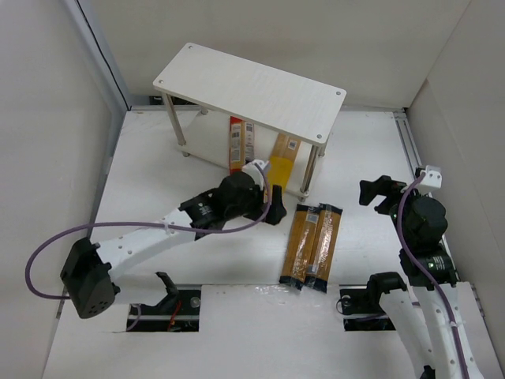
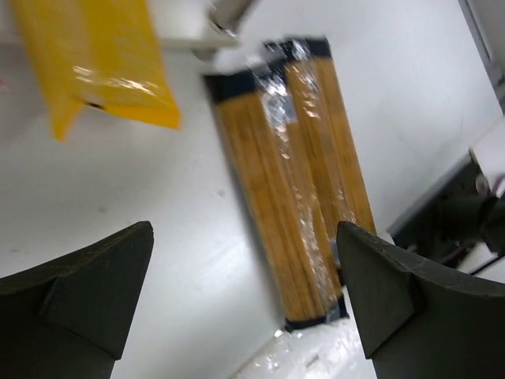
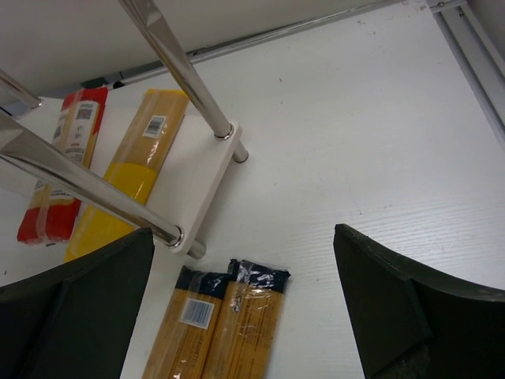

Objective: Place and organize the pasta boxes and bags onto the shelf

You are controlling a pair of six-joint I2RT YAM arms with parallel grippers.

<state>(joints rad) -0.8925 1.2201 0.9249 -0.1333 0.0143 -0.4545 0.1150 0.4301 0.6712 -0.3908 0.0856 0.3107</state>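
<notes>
We see a flat white tabletop (image 1: 158,181) with a finely ribbed surface, boxed in by plain white wall panels (image 1: 47,103) on the left, back and right. A pale metal rail (image 1: 410,146) runs along its right edge. A dark rectangular cut-out (image 1: 170,309) sits in the near edge on the left, a second cut-out (image 1: 359,304) on the right.
</notes>
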